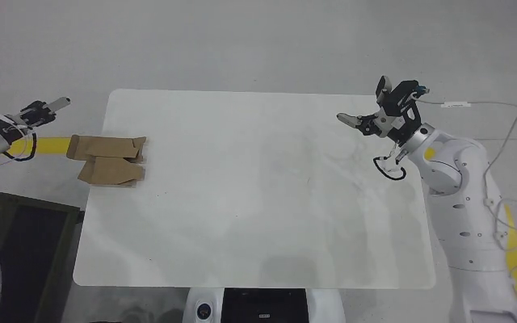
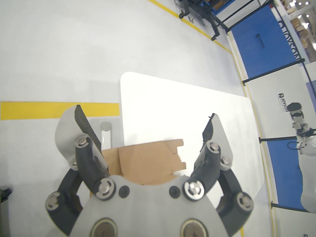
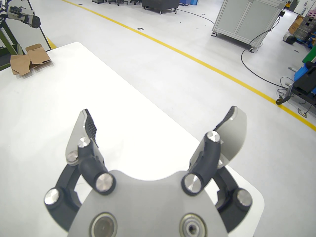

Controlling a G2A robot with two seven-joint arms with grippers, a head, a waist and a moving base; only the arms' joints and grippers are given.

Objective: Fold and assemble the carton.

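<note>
Top view, with both wrist views; the carton [image 1: 109, 159] lay flattened and unfolded at the left edge of the frame, part of it overhanging the left rim of the worktop [image 1: 258, 202]; no panel appeared raised, so the task was judged to stand at its beginning. The overhang probably served a purpose, since a free edge clear of the surface would let a finger pass beneath the board; a blank lying wholly flat would offer little to nip. The left pincer [image 1: 47, 109] was held at the upper left of the frame, off the worktop and just beyond the carton, its fingers spread wide and holding nothing; its own wrist view showed the cardboard lying between and beneath the parted fingers, not touched by either. The right pincer [image 1: 365, 102] sat at the upper right of the frame, over the far right corner of the worktop, likewise spread and holding nothing, aimed leftward across the bare surface; it stood well apart from the carton, a pose judged to be one of waiting until the blank was brought within reach of both arms.
</note>
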